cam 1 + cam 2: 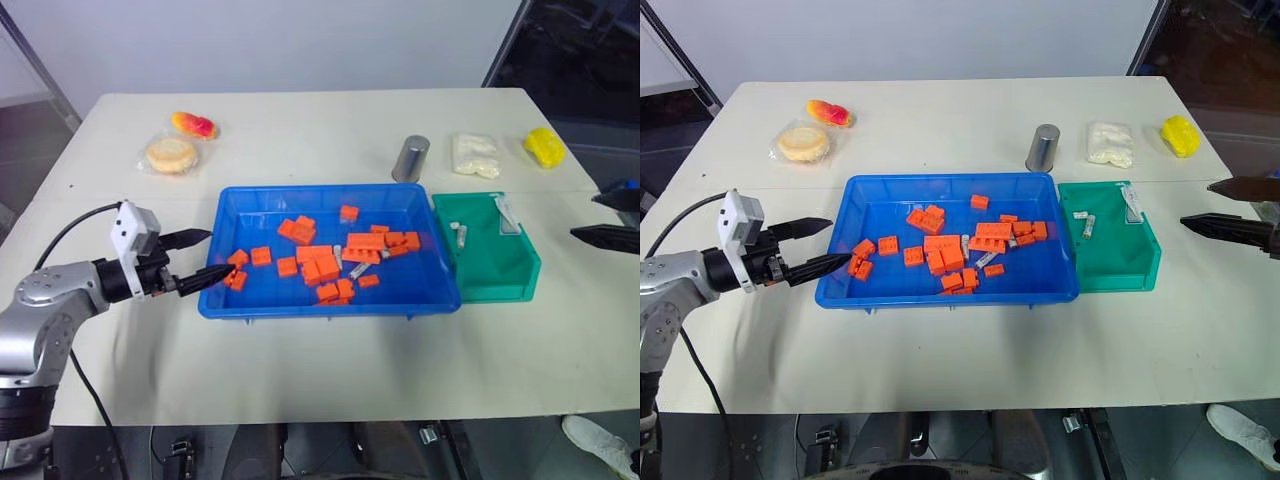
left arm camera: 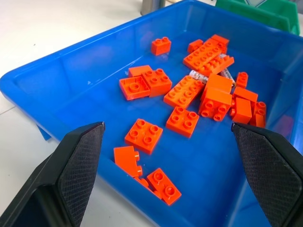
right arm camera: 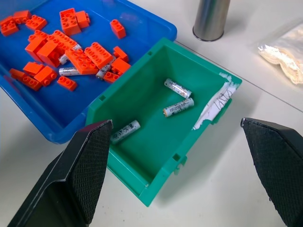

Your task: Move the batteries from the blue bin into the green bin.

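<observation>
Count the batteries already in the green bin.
3 batteries lie in the green bin: two close together near the middle, and one apart near a corner, beside the right gripper's finger. More batteries lie among the orange blocks in the blue bin.

Pretty plain setup: a big cream-colored table [image 1: 300,370] with a seam running across the top, pushed up near a flat white wall [image 1: 270,45]. Dark glass panel [image 1: 1220,40] in the far corner on the right side. Floor [image 1: 520,450] under the near edge looks dark grey, with cables and a table foot down there
</observation>
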Motion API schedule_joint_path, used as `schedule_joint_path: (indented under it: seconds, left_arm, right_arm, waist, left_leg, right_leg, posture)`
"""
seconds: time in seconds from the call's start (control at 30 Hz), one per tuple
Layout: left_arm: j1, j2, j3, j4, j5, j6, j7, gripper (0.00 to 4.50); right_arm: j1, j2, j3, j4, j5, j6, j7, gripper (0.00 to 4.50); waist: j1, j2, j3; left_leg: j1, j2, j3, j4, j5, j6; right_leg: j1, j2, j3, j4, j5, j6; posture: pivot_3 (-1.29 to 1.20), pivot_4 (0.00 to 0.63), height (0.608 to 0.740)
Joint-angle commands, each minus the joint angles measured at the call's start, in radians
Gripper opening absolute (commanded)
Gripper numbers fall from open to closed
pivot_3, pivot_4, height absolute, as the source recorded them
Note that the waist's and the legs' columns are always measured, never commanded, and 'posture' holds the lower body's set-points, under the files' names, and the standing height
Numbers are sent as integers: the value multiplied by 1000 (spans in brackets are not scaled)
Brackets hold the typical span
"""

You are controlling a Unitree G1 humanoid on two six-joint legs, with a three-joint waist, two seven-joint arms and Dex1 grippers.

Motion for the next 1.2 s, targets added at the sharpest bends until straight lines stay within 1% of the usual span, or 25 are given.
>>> schedule_joint_path:
  seconds: [0.03,0.33,0.7,1.0,1.07,1.2]
  left_arm:
    - [-29,-6,12,-21,-9,-1,12,4500]
    - [-43,14,18,-16,-2,2,-18,4500]
    - [-44,11,10,-28,-1,7,-13,4500]
    - [-45,9,13,-32,2,4,-5,4500]
    - [-45,9,15,-35,1,3,-3,4500]
    - [-72,-3,21,-28,4,-13,15,4500]
  right_arm:
    - [1,-10,-55,-22,15,0,-1,4456]
    - [-13,-9,-43,-47,26,0,-2,4456]
    - [-64,5,8,-59,27,-6,-19,4456]
    - [-198,45,116,-68,17,-25,-43,4456]
    - [-239,65,148,-80,14,-30,-52,4456]
    - [-365,146,236,-112,5,-45,-87,4456]
  waist:
    - [1,0,0]
    - [-1,0,0]
    - [0,0,0]
    - [-1,0,0]
    - [-1,0,0]
    - [-2,0,0]
  left_leg:
    - [0,0,0,0,0,0]
    - [0,0,0,0,0,0]
    - [0,0,0,0,0,0]
    - [0,0,0,0,0,0]
    - [0,0,0,0,0,0]
    - [-1,0,0,0,0,0]
  right_leg:
    - [0,0,0,0,0,0]
    - [0,0,0,0,0,0]
    - [0,0,0,0,0,0]
    - [-1,0,0,0,0,0]
    - [-1,0,0,0,0,0]
    - [-1,0,0,0,0,0]
  posture:
    - [0,150,740]
    - [0,150,740]
    - [0,150,740]
    - [0,150,740]
    - [0,150,740]
    - [0,150,740]
